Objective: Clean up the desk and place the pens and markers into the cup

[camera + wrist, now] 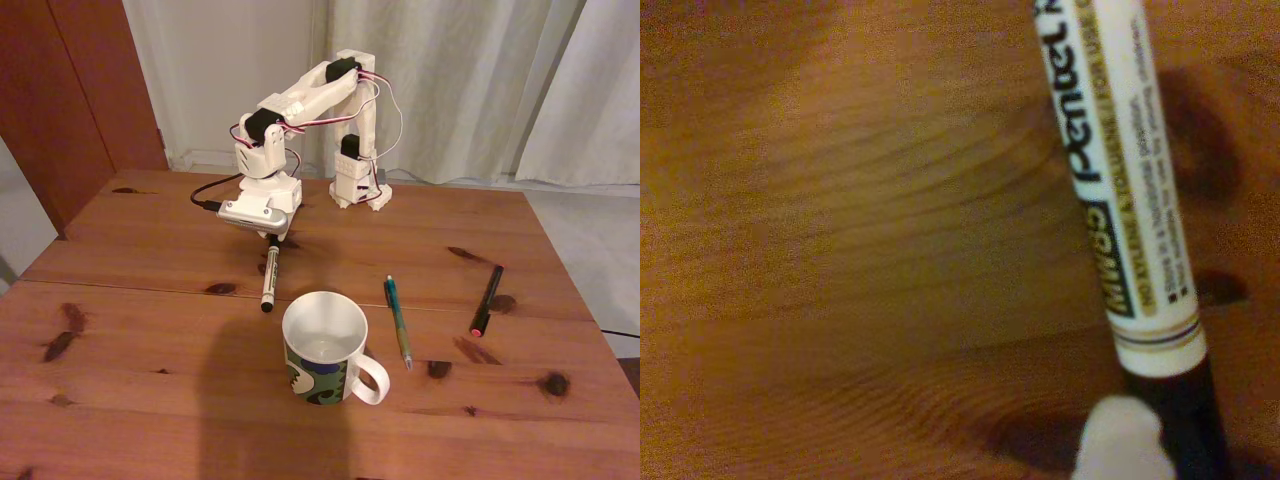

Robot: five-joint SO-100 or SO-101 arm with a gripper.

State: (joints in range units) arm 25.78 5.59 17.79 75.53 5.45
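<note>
We see the robot arm bent low over the white marker (269, 280) on the brown worktop (140, 330). Its jaws (273, 240) sit right at the marker's far end, but we cannot tell if they pinch it. The cup (325, 360) stands just in front. The green pen (398, 322) and the black pen (486, 299) lie to its right in the fixed view.
</note>
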